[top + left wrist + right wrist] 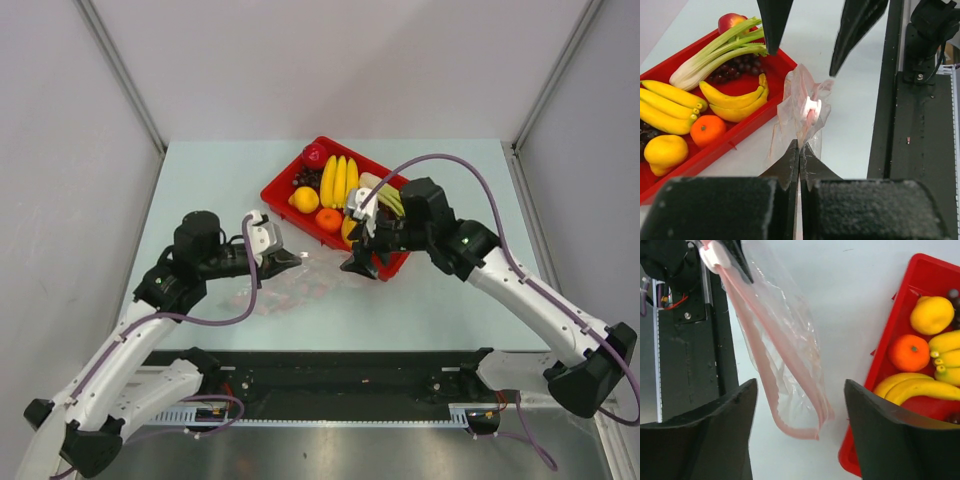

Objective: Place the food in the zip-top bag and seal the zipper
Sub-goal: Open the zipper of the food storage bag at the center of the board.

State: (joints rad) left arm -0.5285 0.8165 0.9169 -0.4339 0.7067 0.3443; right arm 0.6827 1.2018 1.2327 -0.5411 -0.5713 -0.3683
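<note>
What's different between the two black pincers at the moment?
The left black pincer is shut, pinching the clear crinkly plastic bag; the right black pincer stands open, gripping nothing. The left one is away from the red rectangular tray; the right one is close beside it. Both are black, two-fingered and face the bag.

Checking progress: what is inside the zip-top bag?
Nothing shows through the clear zip-top bag; the food lies in the red tray. The part pinched by the left hand is hidden.
</note>
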